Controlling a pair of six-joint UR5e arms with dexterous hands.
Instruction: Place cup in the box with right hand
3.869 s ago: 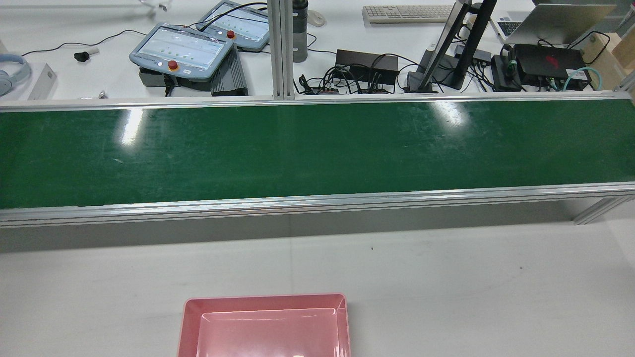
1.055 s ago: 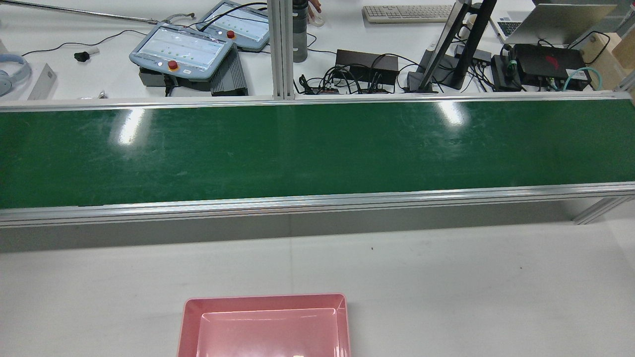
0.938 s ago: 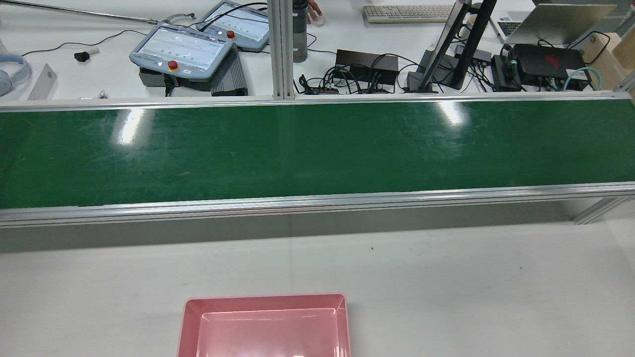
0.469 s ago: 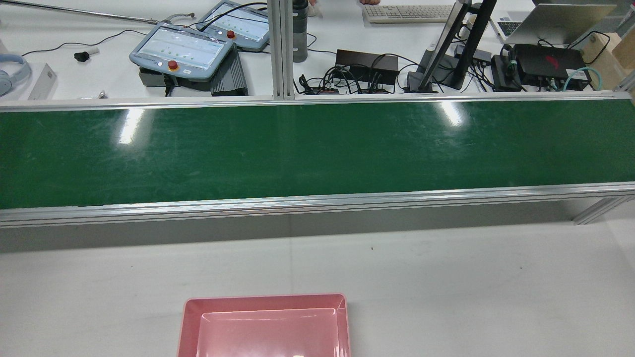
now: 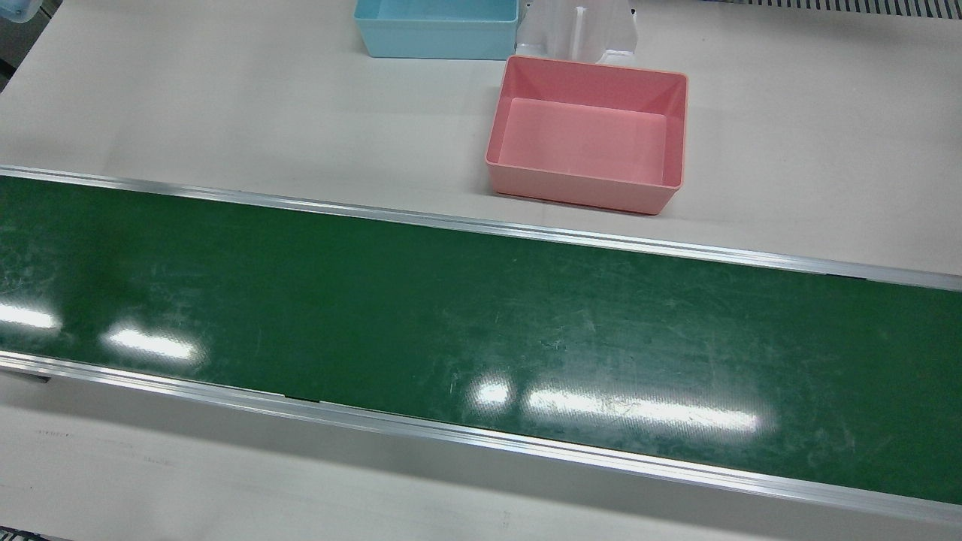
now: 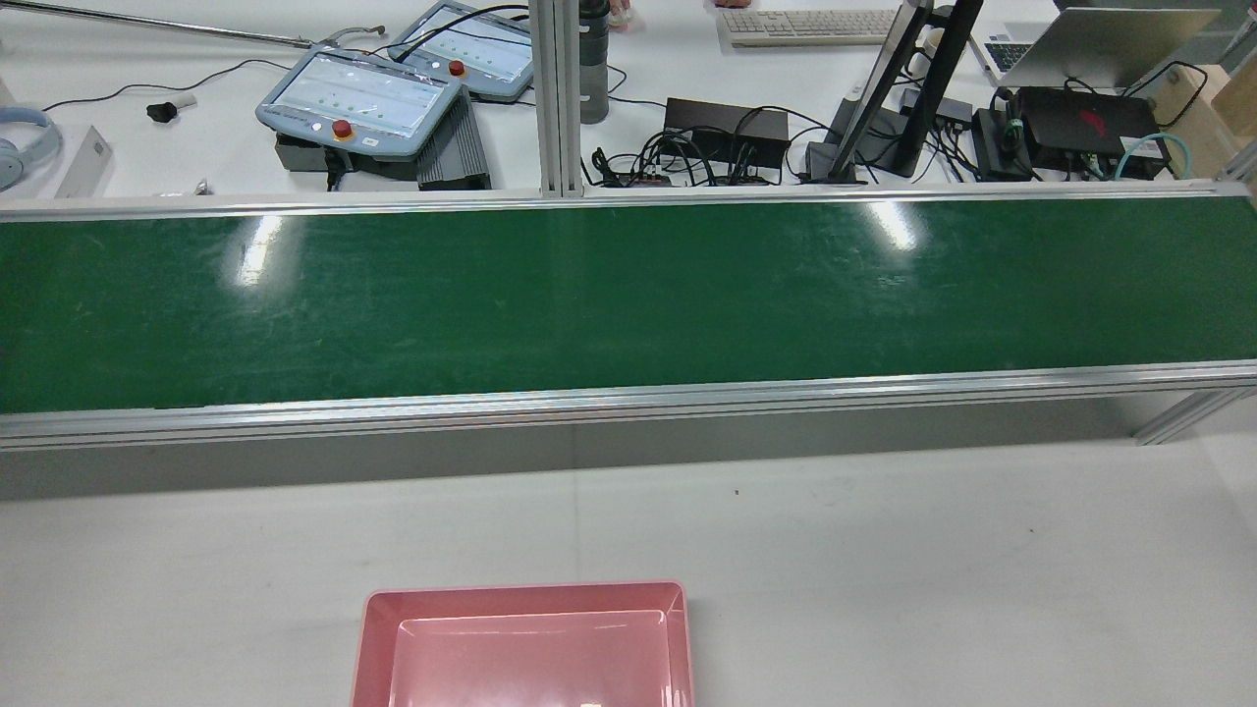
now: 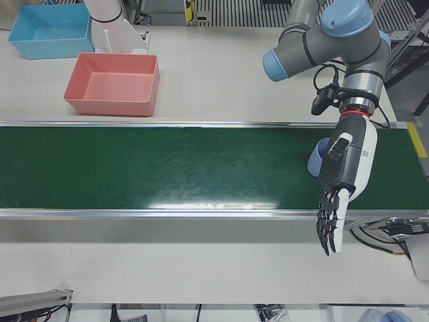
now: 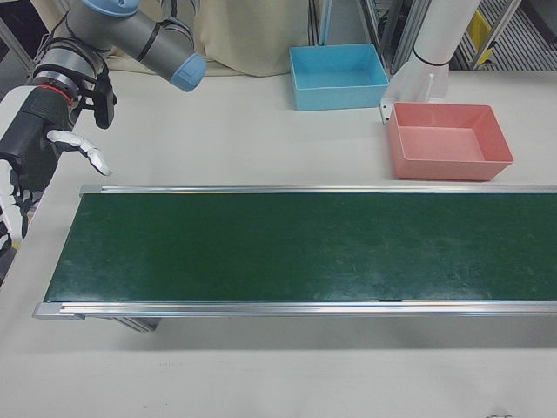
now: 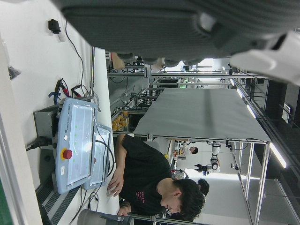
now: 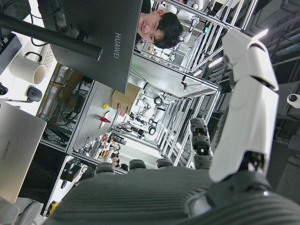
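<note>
A blue rounded cup [image 7: 316, 158] stands on the green belt [image 7: 167, 168] near its end, partly hidden behind my left hand [image 7: 342, 178]. That hand hangs over the belt's front rail, fingers straight, pointing nearly level and apart, holding nothing. My right hand [image 8: 30, 152] hovers off the belt's other end at the view's left edge, open and empty. The pink box [image 5: 586, 188] stands empty on the white table behind the belt, also seen as the pink box [image 7: 110, 104], the pink box [image 8: 448, 165] and the pink box [image 6: 373, 638]. The cup is outside the front and rear views.
A blue box [image 5: 436, 41] sits beside an arm pedestal [image 5: 579, 34], close to the pink one. Across the belt [image 6: 628, 295], a desk holds two teach pendants [image 6: 358, 98], cables, a monitor stand and a keyboard. People sit there. A white mug [image 10: 23, 68] stands on that desk.
In the rear view the belt's scuff marks appear to drift rightward. A person's hand shifts near the keyboard on the far desk. The pink box stays put.
</note>
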